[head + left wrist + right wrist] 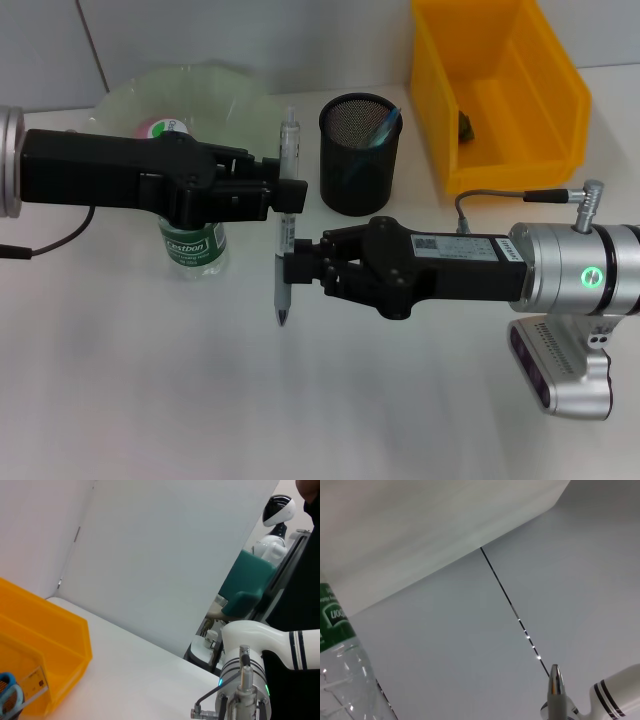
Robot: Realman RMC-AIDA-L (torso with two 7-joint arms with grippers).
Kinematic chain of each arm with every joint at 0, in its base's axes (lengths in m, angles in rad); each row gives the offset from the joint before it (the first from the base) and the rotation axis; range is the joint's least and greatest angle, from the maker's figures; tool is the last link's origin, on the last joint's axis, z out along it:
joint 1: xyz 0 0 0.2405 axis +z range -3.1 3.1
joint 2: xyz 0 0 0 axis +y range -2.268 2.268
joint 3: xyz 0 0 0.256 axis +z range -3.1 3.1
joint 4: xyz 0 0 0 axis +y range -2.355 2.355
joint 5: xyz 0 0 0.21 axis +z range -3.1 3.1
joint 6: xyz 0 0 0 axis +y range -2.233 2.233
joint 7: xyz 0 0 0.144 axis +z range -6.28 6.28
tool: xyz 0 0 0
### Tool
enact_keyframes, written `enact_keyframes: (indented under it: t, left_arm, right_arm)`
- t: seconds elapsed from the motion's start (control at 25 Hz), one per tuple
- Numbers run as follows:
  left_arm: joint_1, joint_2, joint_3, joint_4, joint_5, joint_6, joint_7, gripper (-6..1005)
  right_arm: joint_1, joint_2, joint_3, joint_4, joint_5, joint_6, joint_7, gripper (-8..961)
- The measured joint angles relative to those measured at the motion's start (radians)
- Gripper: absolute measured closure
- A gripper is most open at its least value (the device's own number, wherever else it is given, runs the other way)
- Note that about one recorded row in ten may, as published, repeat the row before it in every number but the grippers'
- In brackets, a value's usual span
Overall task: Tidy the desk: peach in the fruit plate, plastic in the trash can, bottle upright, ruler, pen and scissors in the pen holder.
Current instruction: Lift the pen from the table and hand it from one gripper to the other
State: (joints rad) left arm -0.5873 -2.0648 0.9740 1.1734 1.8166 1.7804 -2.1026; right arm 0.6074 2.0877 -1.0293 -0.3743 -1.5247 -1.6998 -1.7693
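Tabletop (200, 400): white, carrying every item of the tidy-up.
Trash can (540, 110): yellow bin at the far right, the dark plastic wad (466, 127) already lying inside.
Fruit plate (215, 92): pale green bowl at the far left, the pink peach (155, 127) in it.
Bottle (195, 250): upright, just in front of the plate, partly hidden by the left arm.
Pen holder (359, 152): black mesh cup near the trash can, the blue scissors (386, 126) standing in it.
Right gripper (287, 270): clamped on the lower barrel of the pen.
Left gripper (289, 195): part open around the upper barrel — only the right gripper holds the pen for now, during a handover.
Pen (285, 215): held above the tabletop, just beside the pen holder.
Advice: one gripper should let go only once the other's hold looks firm — then carry the pen over the cup's mouth and lower it tip-first.
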Motion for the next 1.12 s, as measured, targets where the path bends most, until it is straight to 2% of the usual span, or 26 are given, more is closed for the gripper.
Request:
enact_keyframes:
  t: [0.72, 1.0, 1.12]
  left_arm:
    - [0.001, 0.0, 0.0, 0.0, -0.005, 0.001, 0.031, 692]
    - [-0.001, 0.0, 0.0, -0.01, -0.007, -0.001, 0.038, 800]
    - [-0.001, 0.0, 0.0, -0.01, -0.007, -0.002, 0.038, 799]
  right_arm:
    - [0.003, 0.0, 0.0, 0.004, 0.006, 0.008, -0.005, 721]
    - [0.009, 0.0, 0.007, 0.033, 0.01, 0.008, 0.0, 711]
    - [0.009, 0.0, 0.009, 0.037, 0.011, 0.006, 0.013, 707]
